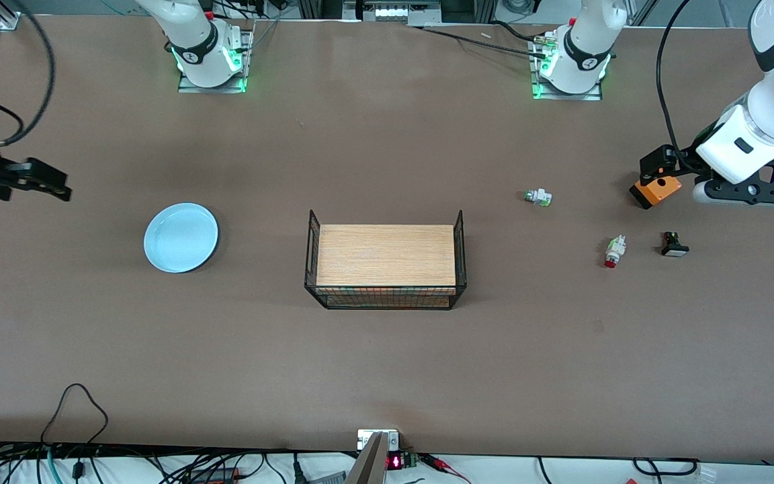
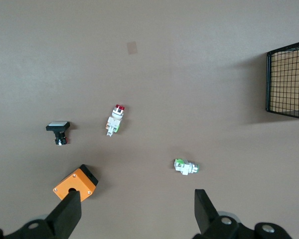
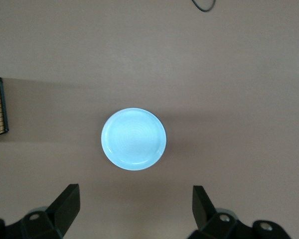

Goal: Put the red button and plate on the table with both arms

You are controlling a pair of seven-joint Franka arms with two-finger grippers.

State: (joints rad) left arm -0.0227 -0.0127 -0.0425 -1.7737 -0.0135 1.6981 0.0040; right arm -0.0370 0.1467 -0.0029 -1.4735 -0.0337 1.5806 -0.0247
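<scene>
The red button (image 1: 614,251) lies on its side on the brown table (image 1: 387,363) toward the left arm's end; in the left wrist view (image 2: 115,119) its red cap shows. The light-blue plate (image 1: 181,237) sits flat on the table toward the right arm's end and also shows in the right wrist view (image 3: 133,139). My left gripper (image 1: 669,168) is up in the air over an orange box, open and empty (image 2: 137,199). My right gripper (image 1: 37,180) is up in the air over bare table beside the plate, open and empty (image 3: 134,191).
A black wire basket (image 1: 385,267) with a wooden floor stands mid-table. A green-tipped white button (image 1: 537,197), a black button with a white cap (image 1: 674,245) and an orange box (image 1: 656,191) lie near the red button. Cables run along the table's near edge.
</scene>
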